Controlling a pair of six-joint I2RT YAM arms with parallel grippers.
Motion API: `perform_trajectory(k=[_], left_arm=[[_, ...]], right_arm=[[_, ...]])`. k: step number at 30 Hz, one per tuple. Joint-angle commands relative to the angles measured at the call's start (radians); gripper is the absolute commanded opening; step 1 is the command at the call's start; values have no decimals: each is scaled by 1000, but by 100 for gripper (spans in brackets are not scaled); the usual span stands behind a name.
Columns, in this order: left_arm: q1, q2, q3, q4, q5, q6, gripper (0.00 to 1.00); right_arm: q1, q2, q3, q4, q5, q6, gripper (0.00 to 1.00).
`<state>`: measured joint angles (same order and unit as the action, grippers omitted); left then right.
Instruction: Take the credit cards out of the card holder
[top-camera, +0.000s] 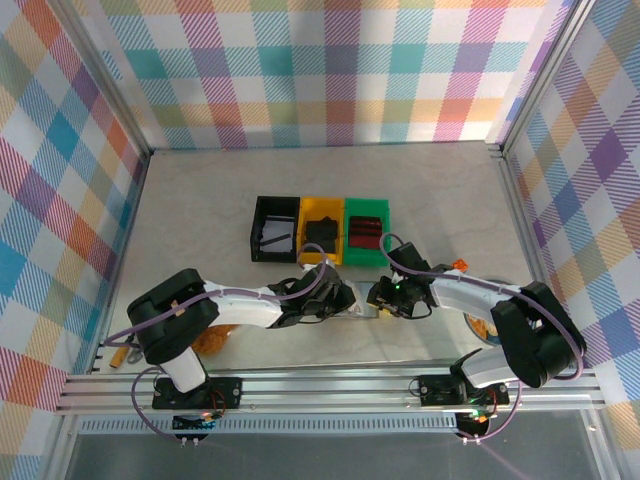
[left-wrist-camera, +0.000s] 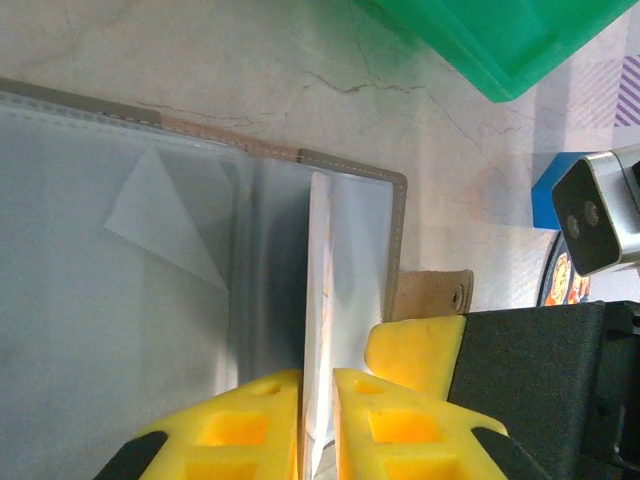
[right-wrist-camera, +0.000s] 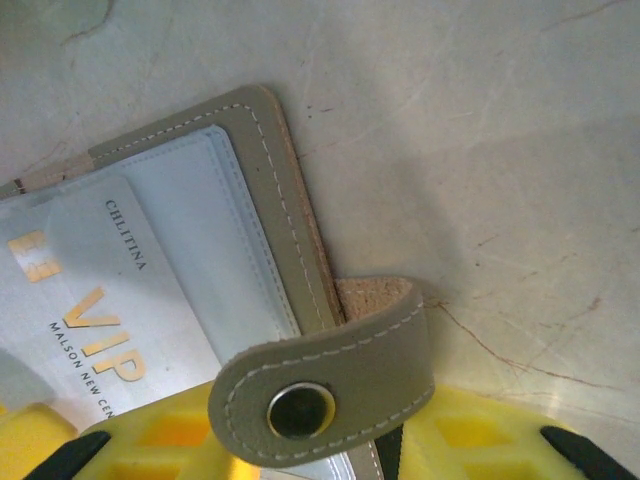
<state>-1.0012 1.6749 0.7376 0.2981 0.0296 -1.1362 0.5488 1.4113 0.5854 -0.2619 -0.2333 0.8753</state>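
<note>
Your left claw (left-wrist-camera: 315, 388) clenched on edge of upright credit card (left-wrist-camera: 320, 260) | right claw (right-wrist-camera: 388, 450) holds down card holder (right-wrist-camera: 265, 170) beside tab (right-wrist-camera: 340, 370) | card: light, stiff, slick; pull straight.

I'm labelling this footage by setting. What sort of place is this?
Probably a robot test cell, not a home or shop: a table boxed in by plaid-printed walls, an aluminium frame rail along the near edge, and three coloured bins set out as props.
</note>
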Motion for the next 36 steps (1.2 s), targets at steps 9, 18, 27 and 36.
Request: perform_trajectory(k=[9, 18, 27, 36], left_arm=[[-8, -42, 21, -5, -12, 19, 0], [11, -145, 0, -65, -20, 29, 0], [34, -226, -3, -150, -19, 29, 0], [103, -413, -54, -144, 25, -118, 0]], right_arm=[[18, 48, -15, 40, -22, 11, 36], [17, 72, -7, 14, 7, 20, 36], [17, 22, 13, -51, 30, -7, 37], [15, -176, 56, -136, 35, -93, 56]])
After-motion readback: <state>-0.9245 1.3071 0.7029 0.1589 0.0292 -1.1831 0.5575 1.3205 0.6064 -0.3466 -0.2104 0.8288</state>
